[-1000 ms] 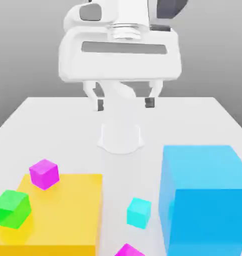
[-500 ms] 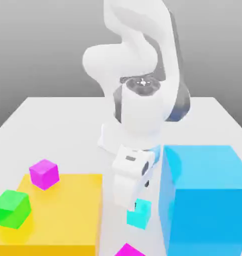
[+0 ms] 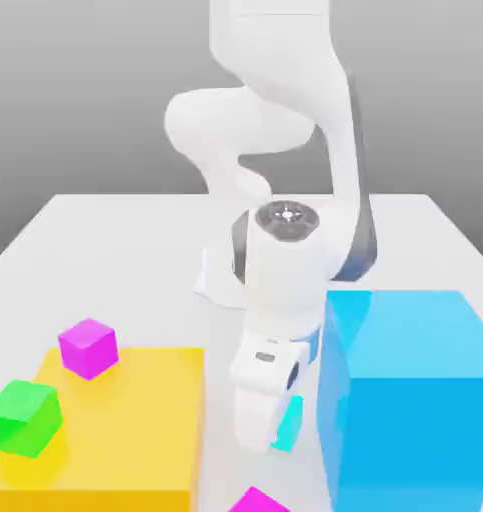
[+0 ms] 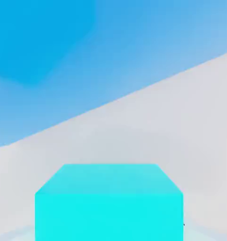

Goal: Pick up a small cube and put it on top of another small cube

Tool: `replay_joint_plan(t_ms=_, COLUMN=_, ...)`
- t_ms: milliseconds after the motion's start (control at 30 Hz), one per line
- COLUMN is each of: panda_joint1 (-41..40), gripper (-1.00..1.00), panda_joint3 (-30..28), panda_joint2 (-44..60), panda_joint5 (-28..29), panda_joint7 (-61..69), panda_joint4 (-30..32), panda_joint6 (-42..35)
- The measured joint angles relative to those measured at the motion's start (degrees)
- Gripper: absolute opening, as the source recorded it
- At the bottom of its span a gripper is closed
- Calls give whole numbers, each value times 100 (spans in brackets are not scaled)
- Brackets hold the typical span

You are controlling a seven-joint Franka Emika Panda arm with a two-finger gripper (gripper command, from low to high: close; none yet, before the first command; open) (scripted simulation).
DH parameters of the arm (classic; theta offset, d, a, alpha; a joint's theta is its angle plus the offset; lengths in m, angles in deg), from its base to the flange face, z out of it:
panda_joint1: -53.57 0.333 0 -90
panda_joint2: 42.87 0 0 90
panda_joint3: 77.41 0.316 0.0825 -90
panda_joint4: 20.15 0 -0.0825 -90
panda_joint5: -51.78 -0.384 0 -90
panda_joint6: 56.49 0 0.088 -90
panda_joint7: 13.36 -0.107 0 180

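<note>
We are listing one gripper, narrowed and holding the small cyan cube low over the white table, beside the large blue block. Toward the exterior view's left, we are recording a yellow block, with a magenta cube and a green cube at its edges. We are also noting a second magenta cube, partly cropped.

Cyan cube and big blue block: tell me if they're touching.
Apart. The exterior view shows a strip of pale table between the cyan cube and the big blue block.
</note>
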Motion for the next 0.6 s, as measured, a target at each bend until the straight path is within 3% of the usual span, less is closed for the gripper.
replay_joint_plan(t_ms=133, panda_joint1=-17, gripper=-100, panda_joint3=-84, panda_joint2=-493, panda_joint5=183, panda_joint7=-113, panda_joint4=-135, panda_joint6=-630)
replay_joint_plan(t_ms=533, panda_joint1=-324, gripper=-100, panda_joint3=-248, panda_joint2=331, panda_joint5=46, panda_joint7=224, panda_joint4=-2537, panda_joint6=-2217)
replay_joint_plan(t_ms=600, panda_joint1=-364, gripper=-100, panda_joint3=-224, panda_joint2=654, panda_joint5=-16, panda_joint7=279, panda_joint4=-2687, panda_joint6=-2045)
